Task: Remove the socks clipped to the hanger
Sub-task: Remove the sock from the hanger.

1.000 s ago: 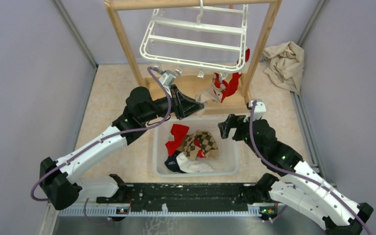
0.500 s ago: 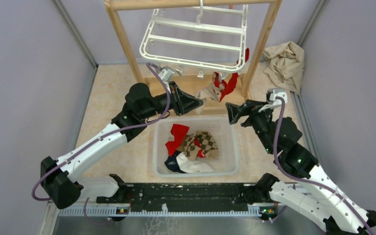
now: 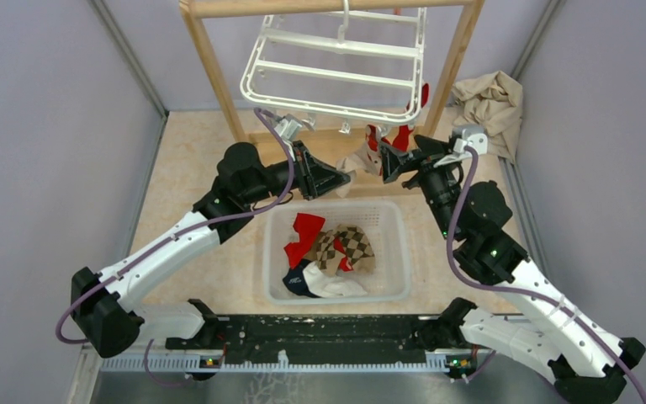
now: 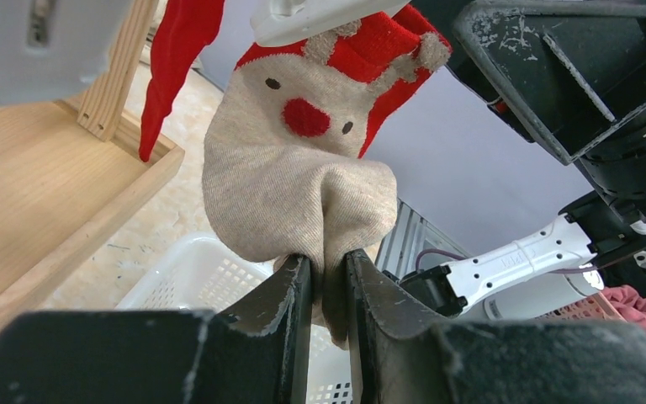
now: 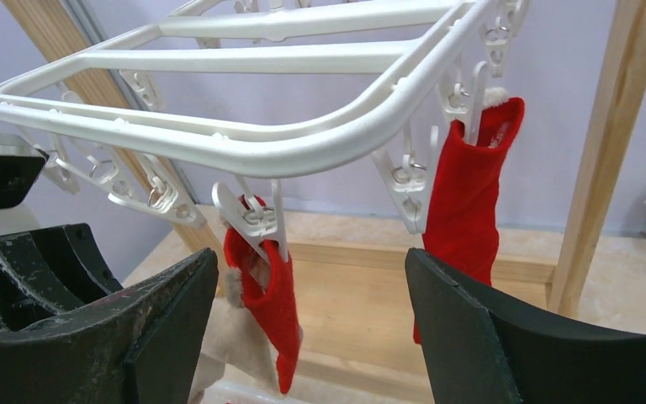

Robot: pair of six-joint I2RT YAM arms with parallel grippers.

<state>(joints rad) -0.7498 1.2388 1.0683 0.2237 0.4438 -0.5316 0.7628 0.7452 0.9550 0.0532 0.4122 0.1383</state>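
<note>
Left gripper (image 4: pixel 330 282) pinched shut on a fold of the tan sock (image 4: pixel 286 185).
The sock was soft knit with a reindeer face and red cuff, hanging from a clip (image 4: pixel 320 17) on the white plastic hanger (image 5: pixel 244 147). My right gripper (image 5: pixel 311 273) gaped wide, holding nothing, facing a limp red sock (image 5: pixel 471 185).

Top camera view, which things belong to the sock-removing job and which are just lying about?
Job: white plastic clip hanger, tan reindeer-face sock in left gripper, red clipped sock, white perforated basket.
Lying about: crumpled beige cloth, wooden frame.
</note>
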